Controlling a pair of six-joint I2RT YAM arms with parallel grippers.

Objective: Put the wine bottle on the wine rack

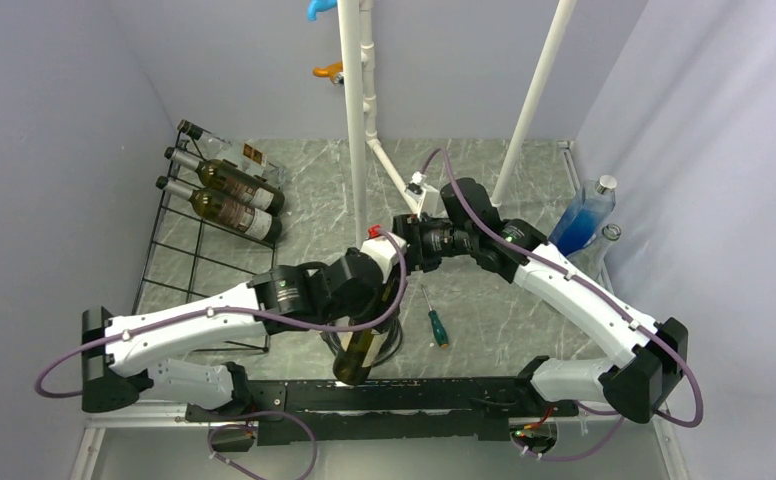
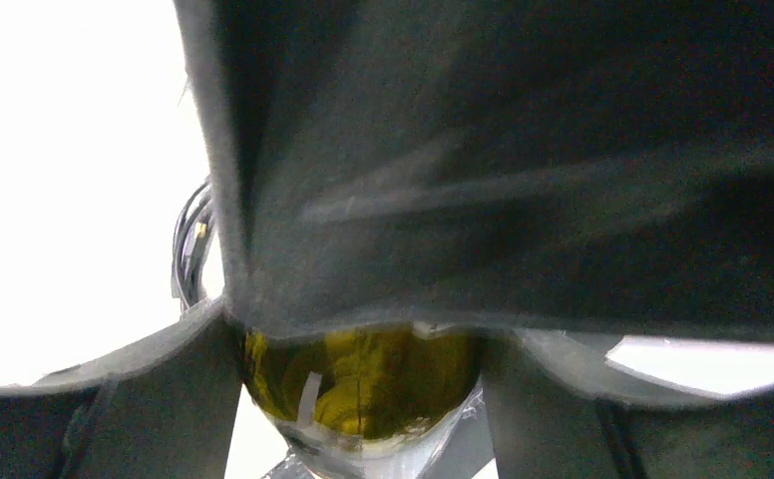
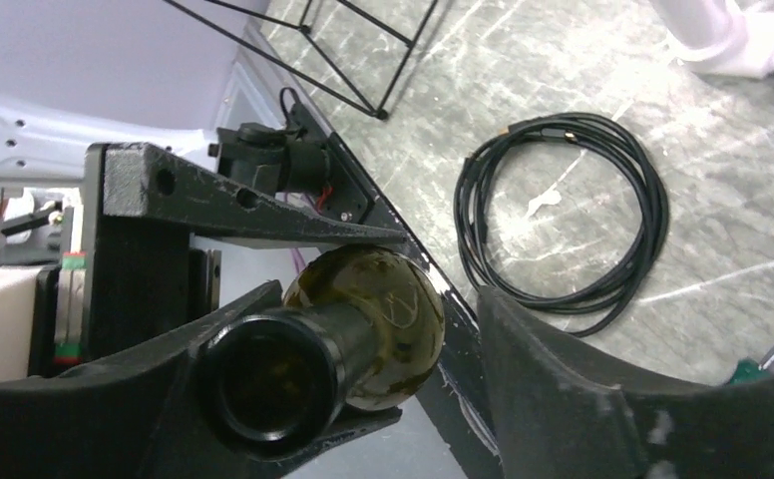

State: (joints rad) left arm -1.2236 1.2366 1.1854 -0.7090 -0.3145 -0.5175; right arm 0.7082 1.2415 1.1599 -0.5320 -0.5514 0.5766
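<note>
Handover: left pincer (image 2: 353, 389) pinches the wine bottle (image 1: 357, 355) over the near edge of the tabletop (image 1: 484, 330); right pincer (image 3: 373, 299) spread around its neck (one finger clear). Next, likely — back the right pincer away from it.

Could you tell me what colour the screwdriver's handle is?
The screwdriver's handle is green, clearest in top external view.
</note>
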